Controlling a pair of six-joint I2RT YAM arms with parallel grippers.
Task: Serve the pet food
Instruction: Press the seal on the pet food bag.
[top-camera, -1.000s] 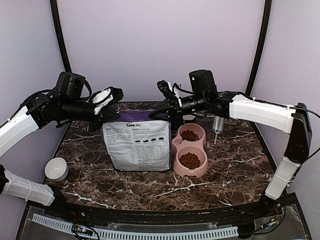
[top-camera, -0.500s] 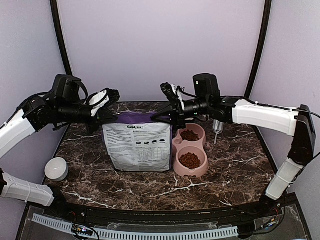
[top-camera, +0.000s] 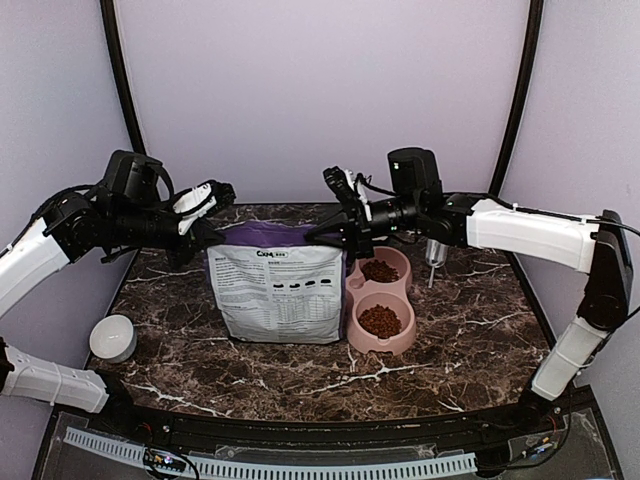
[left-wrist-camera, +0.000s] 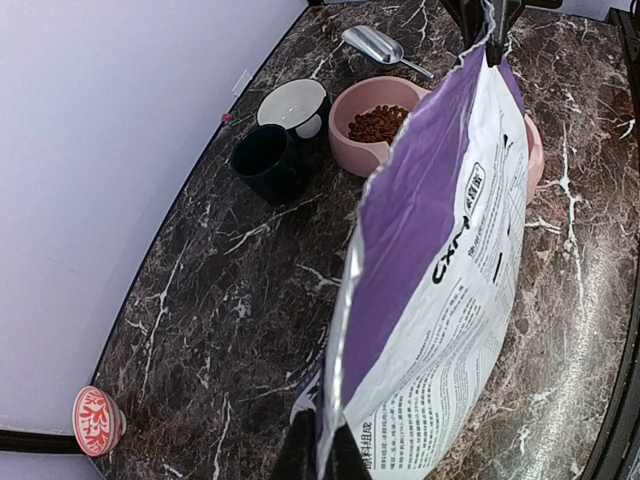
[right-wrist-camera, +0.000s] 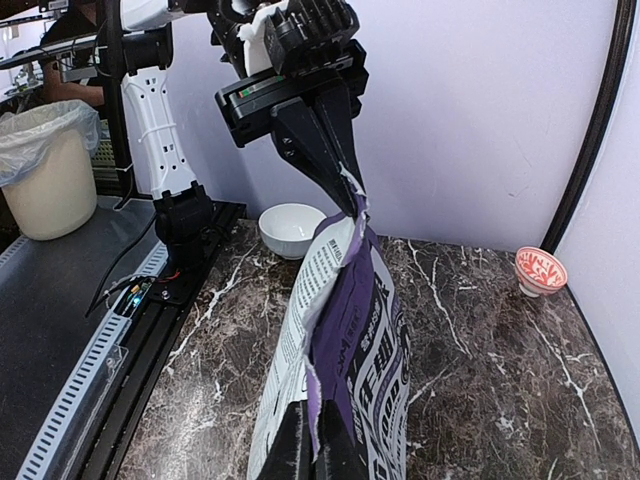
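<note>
The purple-and-grey bag (top-camera: 275, 292) stands upright on the table, held by its two top corners. My left gripper (top-camera: 214, 236) is shut on the bag's left corner (left-wrist-camera: 330, 440). My right gripper (top-camera: 341, 236) is shut on the right corner (right-wrist-camera: 322, 440), and the top edge runs closed and taut between them. Pet food (top-camera: 380, 320) fills both wells of the pink double bowl (top-camera: 405, 341) just right of the bag. The far well's kibble (left-wrist-camera: 375, 122) shows in the left wrist view.
A metal scoop (left-wrist-camera: 372, 44) lies behind the pink bowl. A white cup (left-wrist-camera: 293, 103) and a dark cup (left-wrist-camera: 265, 160) stand behind the bag. A white bowl (top-camera: 113, 337) sits at the left edge, a small red-patterned bowl (right-wrist-camera: 541, 270) at the back left corner.
Both grippers have drifted slightly, the left one leftward and the right one rightward, still gripping the bag's corners. The bag's top edge looks a little tauter.
</note>
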